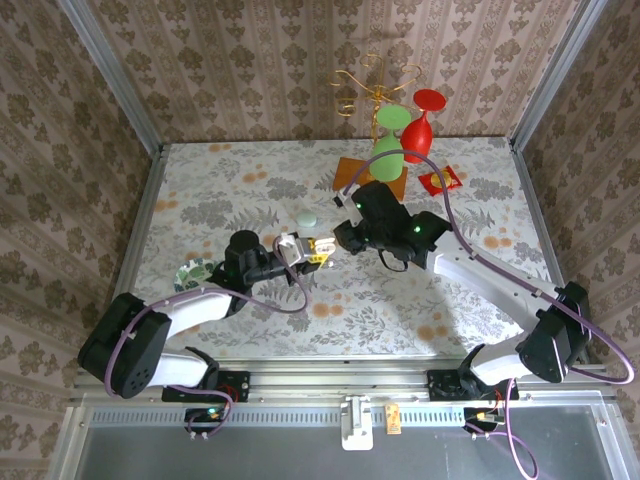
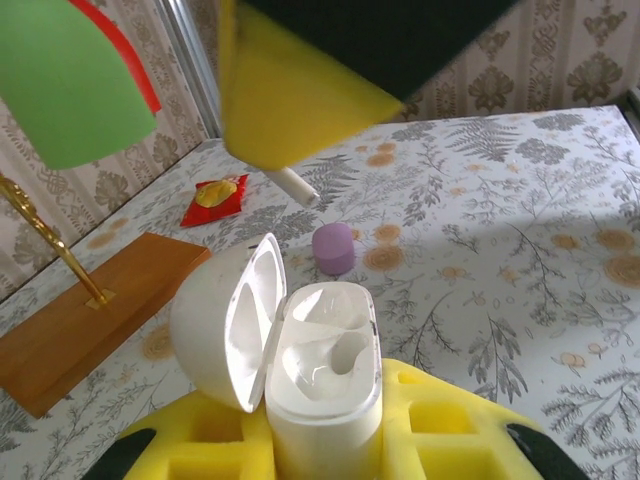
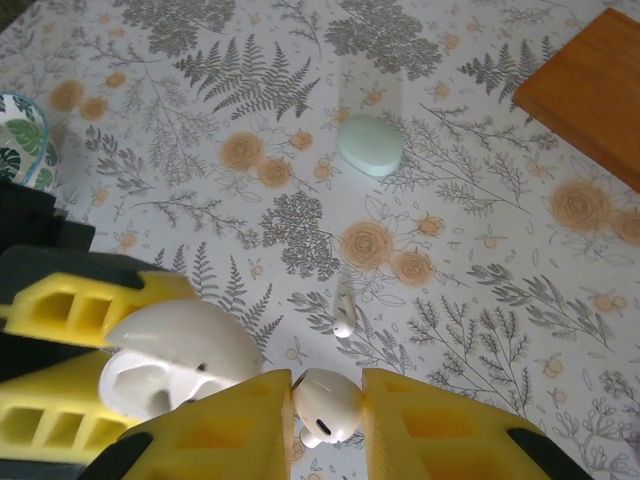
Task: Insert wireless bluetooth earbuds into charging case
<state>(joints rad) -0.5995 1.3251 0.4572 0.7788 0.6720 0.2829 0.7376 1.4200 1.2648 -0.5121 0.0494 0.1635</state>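
Floral cloth (image 1: 250, 180): left pincer (image 2: 325, 432) clamps glossy case (image 2: 325, 365), right pincer (image 3: 327, 425) seemingly pinches rounded earbud (image 3: 322, 400).

Mid-table, the left gripper (image 1: 312, 251) holds a white case (image 1: 290, 245), with the right gripper (image 1: 338, 240) just beside it on the right. A pale green case (image 1: 306, 217) lies just beyond them, and a patterned bowl (image 1: 192, 272) sits left.

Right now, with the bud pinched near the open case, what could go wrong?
The right gripper pinches the earbud only by its rounded head; it could twist or slip.
The lid of the case stands beside the wells; the descending gripper could knock it.
A second earbud lies loose on the table, easily swept away.
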